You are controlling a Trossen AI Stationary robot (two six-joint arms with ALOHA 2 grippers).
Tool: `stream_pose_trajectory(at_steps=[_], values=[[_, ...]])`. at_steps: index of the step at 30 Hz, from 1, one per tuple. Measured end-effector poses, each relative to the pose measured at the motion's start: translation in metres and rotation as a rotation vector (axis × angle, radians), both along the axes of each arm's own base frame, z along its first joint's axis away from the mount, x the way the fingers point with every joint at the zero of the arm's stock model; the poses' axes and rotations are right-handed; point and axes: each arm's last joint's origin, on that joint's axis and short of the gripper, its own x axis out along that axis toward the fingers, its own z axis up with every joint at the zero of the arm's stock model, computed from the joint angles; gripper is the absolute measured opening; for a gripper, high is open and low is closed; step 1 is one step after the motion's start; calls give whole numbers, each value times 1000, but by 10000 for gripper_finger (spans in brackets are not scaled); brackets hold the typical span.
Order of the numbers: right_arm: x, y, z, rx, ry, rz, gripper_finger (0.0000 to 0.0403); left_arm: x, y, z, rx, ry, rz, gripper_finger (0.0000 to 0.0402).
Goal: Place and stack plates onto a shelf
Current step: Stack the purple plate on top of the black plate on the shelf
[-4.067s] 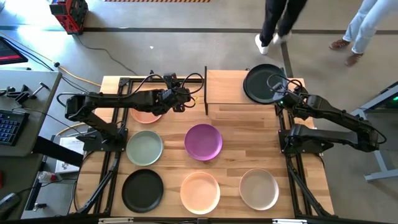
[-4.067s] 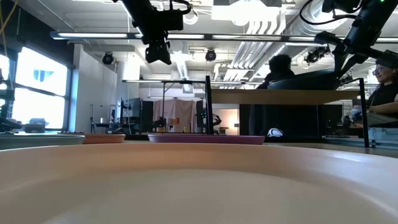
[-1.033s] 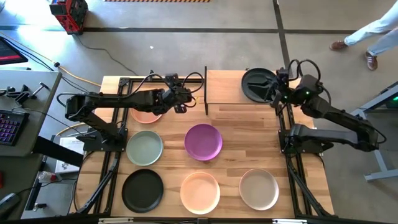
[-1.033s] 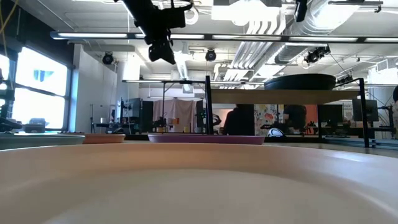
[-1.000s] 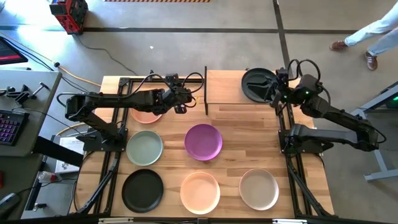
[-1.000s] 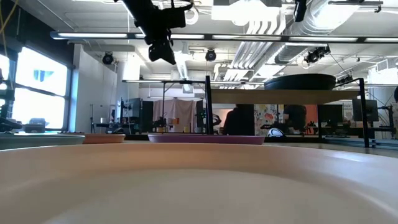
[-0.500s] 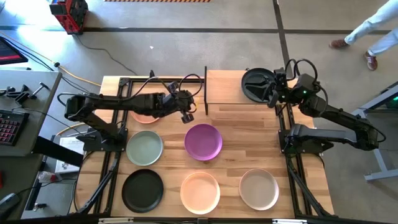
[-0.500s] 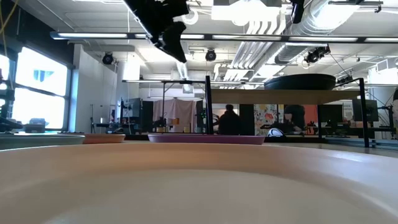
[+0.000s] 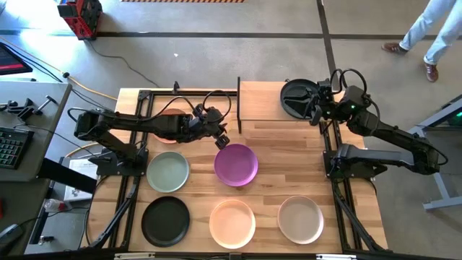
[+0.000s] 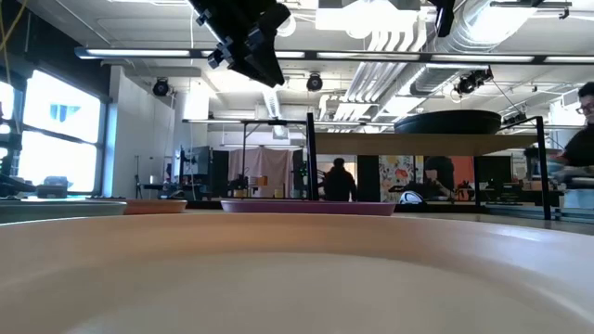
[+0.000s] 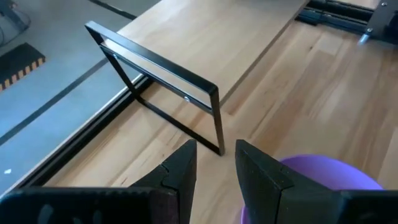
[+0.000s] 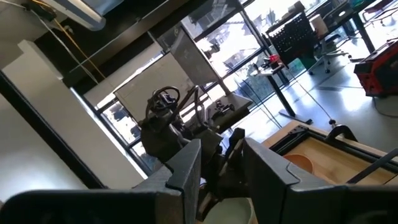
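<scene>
1. The worktop (image 9: 271, 155) takes up the lower middle of the high view, wood planks with both dark arms reaching in from the sides.
2. The shelf (image 9: 261, 101) sits at the far right of the worktop, raised on thin black posts.
3. On the shelf's right end lies a black plate (image 9: 297, 97), dark and round, the only plate up there.
4. Six plates lie on the worktop: a purple plate (image 9: 236, 164) in the centre, a green plate (image 9: 167, 172) to its left, and along the near edge a second black plate (image 9: 165, 221), a peach plate (image 9: 232, 222) and a beige plate (image 9: 300, 219).
5. A pink plate (image 9: 167, 136) lies far left, mostly hidden under the left arm.
6. The left tool (image 9: 219, 136) hangs over the far-left rim of the purple plate, just in front of the shelf's left post; its fingers (image 11: 180, 175) stand a narrow gap apart with nothing between them.
7. The right tool (image 9: 315, 106) is at the right edge of the black plate on the shelf; its fingers (image 12: 186, 165) are slightly parted and grip nothing.
</scene>
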Motion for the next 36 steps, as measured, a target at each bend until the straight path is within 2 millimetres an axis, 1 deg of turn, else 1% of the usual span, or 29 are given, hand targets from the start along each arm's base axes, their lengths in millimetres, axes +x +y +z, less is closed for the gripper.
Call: stream_pose_trajectory(at_steps=[3,7,11,16,19,28,36], values=[[0,0,0,1,-1,-6,103,2,-1,2,-13,-27,-13,101],[0,0,0,5,-1,-6,103,6,2,7,-17,-103,-9,101],[0,0,-1,16,12,-5,103,4,7,4,-81,-103,-8,101],[1,-1,-6,62,48,-2,103,2,17,-18,-317,16,-34,101],[1,-1,-8,73,68,-2,103,2,20,-26,-404,50,-24,101],[1,-1,-9,75,74,-3,103,14,24,-61,-496,169,-7,101],[1,-1,-9,77,78,-2,103,26,24,-103,-559,313,4,101]])
